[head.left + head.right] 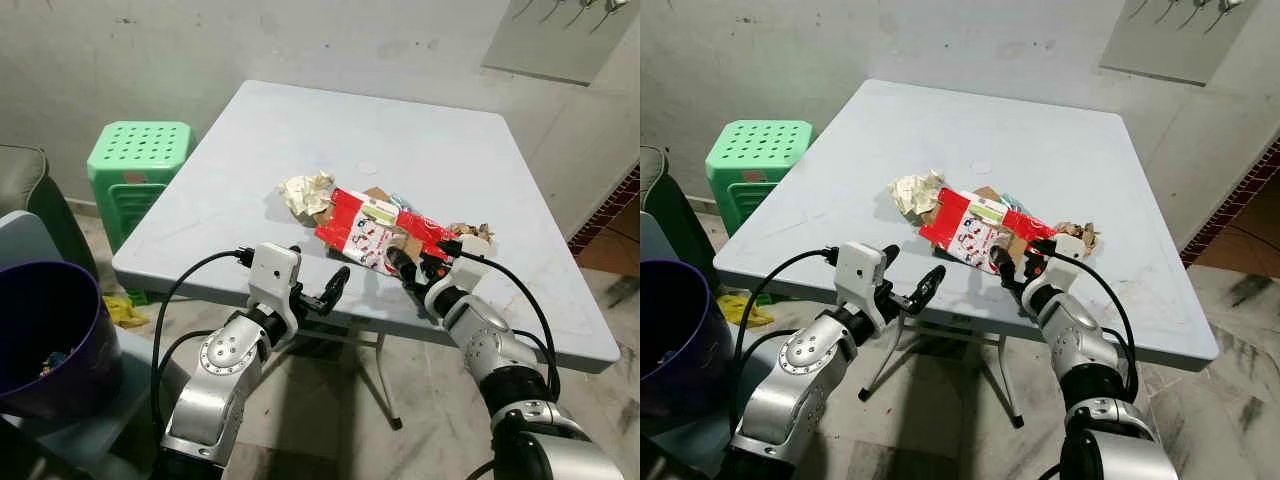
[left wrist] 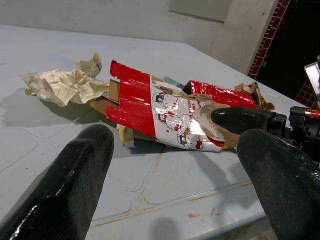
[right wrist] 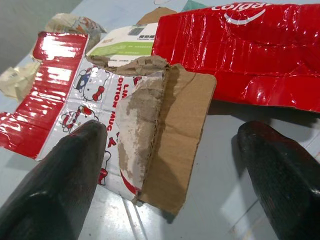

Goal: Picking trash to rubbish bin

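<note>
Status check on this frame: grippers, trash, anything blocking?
Right gripper open at the flattened red carton. Left gripper open, over the table edge. Crumpled paper beside the carton. Nothing blocking.

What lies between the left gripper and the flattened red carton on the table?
Only bare table lies between the left gripper and the flattened red carton, as the left wrist view shows. The right gripper reaches the carton from the other side.
</note>
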